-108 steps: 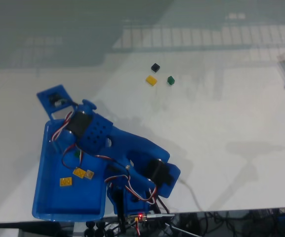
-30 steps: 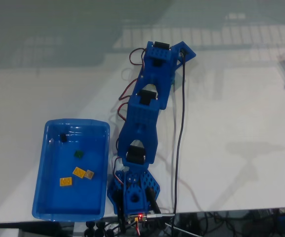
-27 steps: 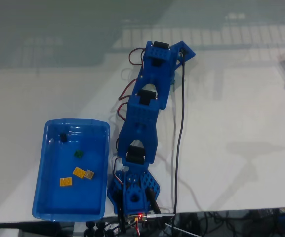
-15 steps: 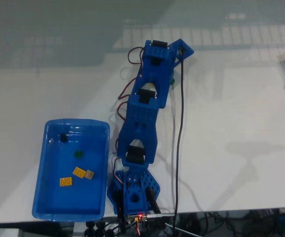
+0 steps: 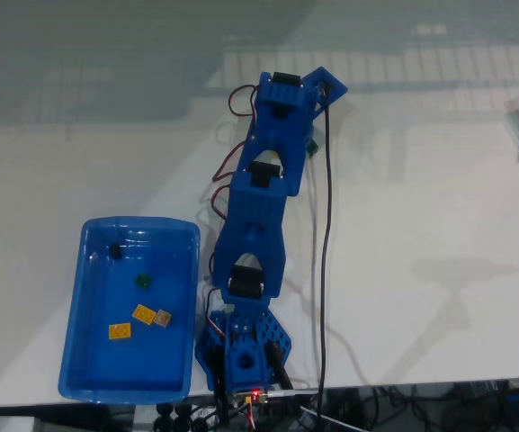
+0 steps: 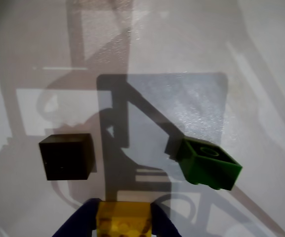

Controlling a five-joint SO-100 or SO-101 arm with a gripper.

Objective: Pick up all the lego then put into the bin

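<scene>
Five bricks lie in the bin [image 5: 93, 378], while the gripper [image 6: 123, 228] pinches a yellow brick [image 6: 123, 220] between narrow jaws, with a black brick [image 6: 65, 156] and a green brick [image 6: 209, 163] on the table beyond it.

Glossy blue plastic bin [image 5: 79, 378]; smooth, faintly reflective white table [image 5: 421, 225].

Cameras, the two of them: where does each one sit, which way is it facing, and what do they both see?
Fixed view: sits high above the white table, looking down; the whole blue 3D-printed arm stretches away from its base toward the far side, beside the shallow glossy blue plastic bin.
Wrist view: rides on the arm, looking down at the tabletop; the blue hand enters from the bottom edge, fingers either side of a small yellow lego brick, with a small black brick nearby.
Shared: the small dark green lego brick.
</scene>
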